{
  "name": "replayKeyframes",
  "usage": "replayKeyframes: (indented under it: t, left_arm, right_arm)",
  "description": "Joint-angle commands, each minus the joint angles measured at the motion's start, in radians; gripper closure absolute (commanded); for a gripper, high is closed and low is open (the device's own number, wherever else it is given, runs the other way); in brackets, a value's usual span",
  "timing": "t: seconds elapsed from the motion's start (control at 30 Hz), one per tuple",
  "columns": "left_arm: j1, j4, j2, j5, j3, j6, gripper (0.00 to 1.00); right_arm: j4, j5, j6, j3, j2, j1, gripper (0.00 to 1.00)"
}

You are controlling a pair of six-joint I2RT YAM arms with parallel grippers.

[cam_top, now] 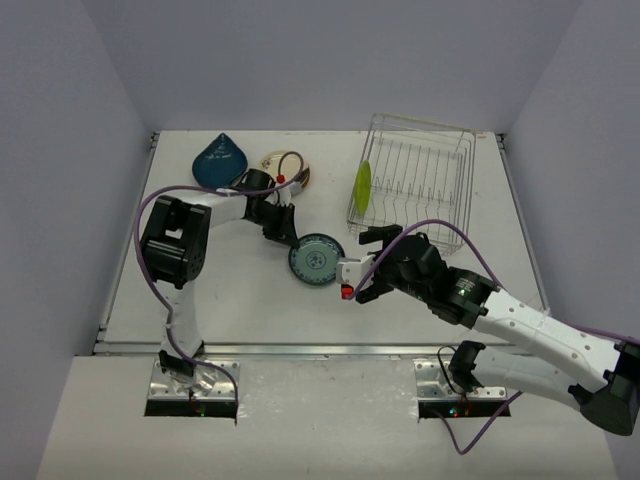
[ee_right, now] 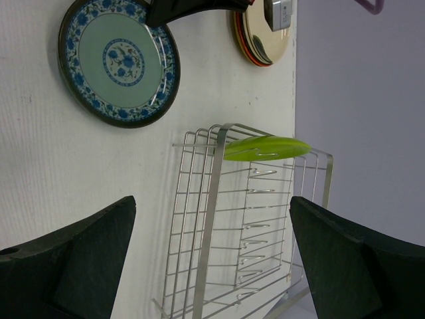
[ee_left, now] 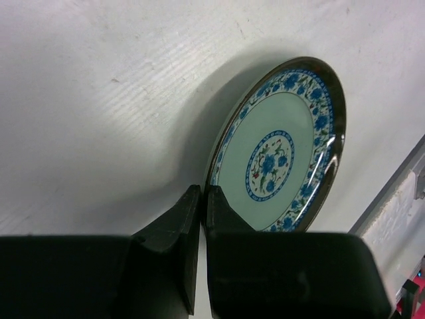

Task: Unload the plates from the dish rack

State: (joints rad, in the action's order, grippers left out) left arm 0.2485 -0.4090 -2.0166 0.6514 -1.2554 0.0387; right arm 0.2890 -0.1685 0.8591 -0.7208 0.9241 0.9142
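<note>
A round plate with blue flowers (cam_top: 317, 261) lies on the white table between the two arms. My left gripper (cam_top: 287, 234) is shut on its far-left rim; in the left wrist view the plate (ee_left: 279, 149) runs in between the black fingertips (ee_left: 219, 203). The wire dish rack (cam_top: 415, 180) stands at the back right, with a lime green plate (cam_top: 362, 187) upright in its left end. My right gripper (cam_top: 362, 265) hovers open just right of the flowered plate, holding nothing. Its wrist view shows the rack (ee_right: 246, 232), the green plate (ee_right: 265, 147) and the flowered plate (ee_right: 119, 63).
A dark blue teardrop plate (cam_top: 220, 160) lies at the back left. Beside it sits a small stack of cream and orange plates (cam_top: 285, 168), seen too in the right wrist view as the stack (ee_right: 262, 33). Walls close the table on three sides.
</note>
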Motion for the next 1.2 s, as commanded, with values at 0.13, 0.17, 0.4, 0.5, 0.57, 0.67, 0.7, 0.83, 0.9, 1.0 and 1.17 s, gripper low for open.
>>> replayKeyframes:
  t: [0.13, 0.17, 0.4, 0.5, 0.57, 0.67, 0.7, 0.83, 0.9, 1.0, 1.17]
  left_arm:
    - [-0.138, -0.015, 0.162, -0.04, -0.196, -0.03, 1.0]
    - [-0.152, -0.02, 0.159, -0.042, -0.212, -0.028, 1.0]
    - [-0.202, 0.027, 0.099, -0.053, -0.36, -0.125, 1.0]
    - [-0.226, 0.085, 0.048, -0.069, -0.417, -0.195, 1.0]
    - [-0.24, 0.115, 0.013, -0.083, -0.455, -0.24, 1.0]
    - [-0.249, 0.157, -0.057, -0.12, -0.52, -0.299, 1.0]
    - [-0.249, 0.161, -0.085, -0.131, -0.541, -0.316, 1.0]
    - [-0.249, 0.168, -0.193, -0.167, -0.666, -0.347, 1.0]
    - [-0.249, 0.16, -0.22, -0.18, -0.692, -0.351, 1.0]
    - [-0.249, 0.156, -0.263, -0.225, -0.72, -0.345, 1.0]
    - [-0.249, 0.136, -0.269, -0.287, -0.699, -0.32, 0.94]
  right_arm:
    - [-0.054, -0.009, -0.028, -0.03, -0.005, 0.005, 0.01]
    - [-0.059, -0.011, -0.028, -0.028, -0.004, 0.005, 0.01]
    - [-0.077, -0.011, -0.032, -0.018, 0.008, 0.004, 0.01]
    - [-0.084, -0.016, -0.04, -0.019, 0.014, 0.0, 0.01]
    - [-0.088, -0.024, -0.051, -0.024, 0.02, -0.005, 0.01]
    - [-0.088, -0.041, -0.096, -0.045, 0.036, -0.022, 0.01]
    - [-0.088, -0.046, -0.116, -0.052, 0.041, -0.033, 0.01]
    - [-0.078, -0.061, -0.262, -0.122, 0.095, -0.108, 0.01]
    - [-0.062, -0.054, -0.316, -0.171, 0.118, -0.143, 0.01]
    - [0.017, -0.017, -0.509, -0.298, 0.207, -0.263, 0.01]
    - [0.111, 0.08, -0.759, -0.441, 0.33, -0.401, 0.01]
